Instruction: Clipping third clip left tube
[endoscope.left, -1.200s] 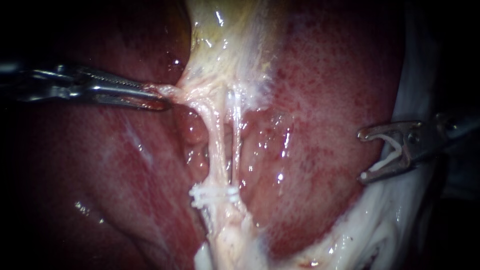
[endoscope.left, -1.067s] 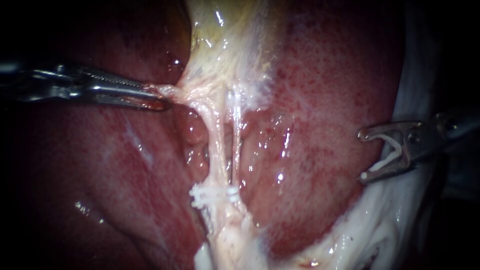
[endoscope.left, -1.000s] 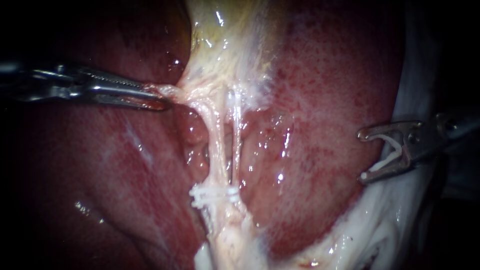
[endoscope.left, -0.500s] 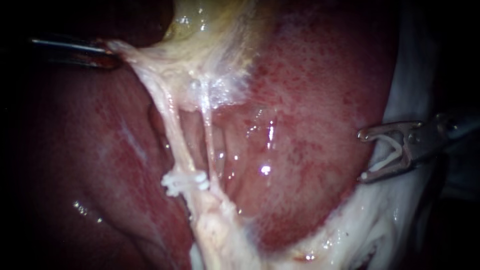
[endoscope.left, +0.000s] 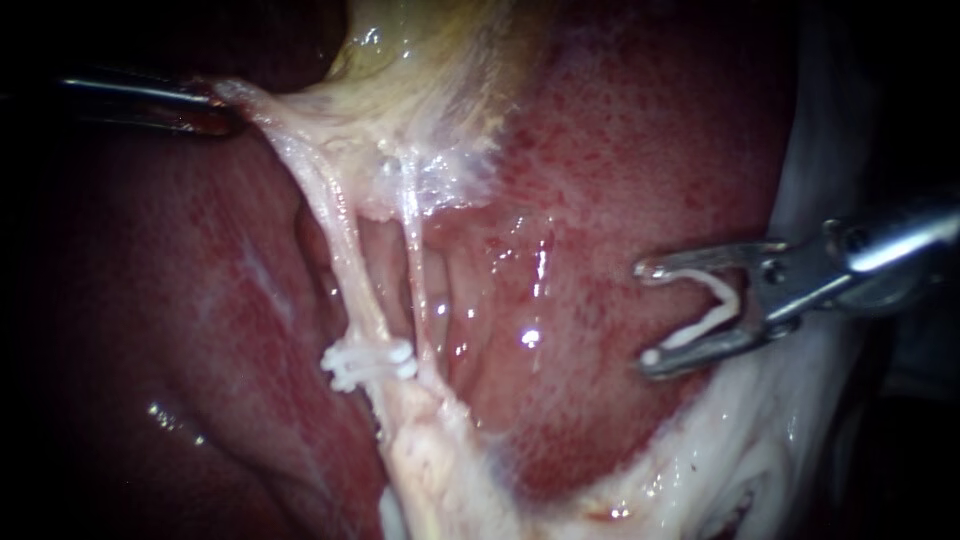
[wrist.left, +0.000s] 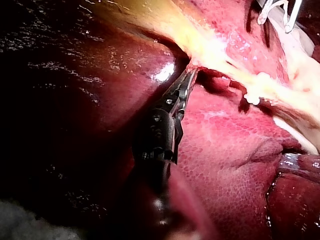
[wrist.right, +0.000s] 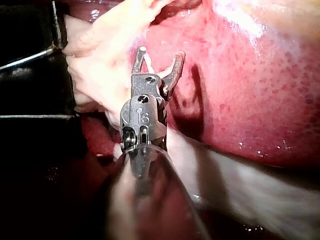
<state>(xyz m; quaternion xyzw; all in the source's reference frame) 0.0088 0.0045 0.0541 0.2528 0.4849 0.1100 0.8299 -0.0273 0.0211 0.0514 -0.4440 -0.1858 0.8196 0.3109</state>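
You have the wet, red-speckled liver filling most of the endoscope view, the yellowish gallbladder at twelve o'clock, and pale whitish tissue edging it toward five o'clock.

Left instrument comes in high and nearly level from the left, shaft dark, its slim jaws closed together and pinching a fold of pale tissue right at the tips; its own wrist camera shows those jaws pressed tight, pointing straight ahead. Right instrument reaches in from the right, shaft angled slightly downward, jaws spread in a wide V with a white clip seated between them, touching both. From its wrist camera, the same splayed jaws stand clear.
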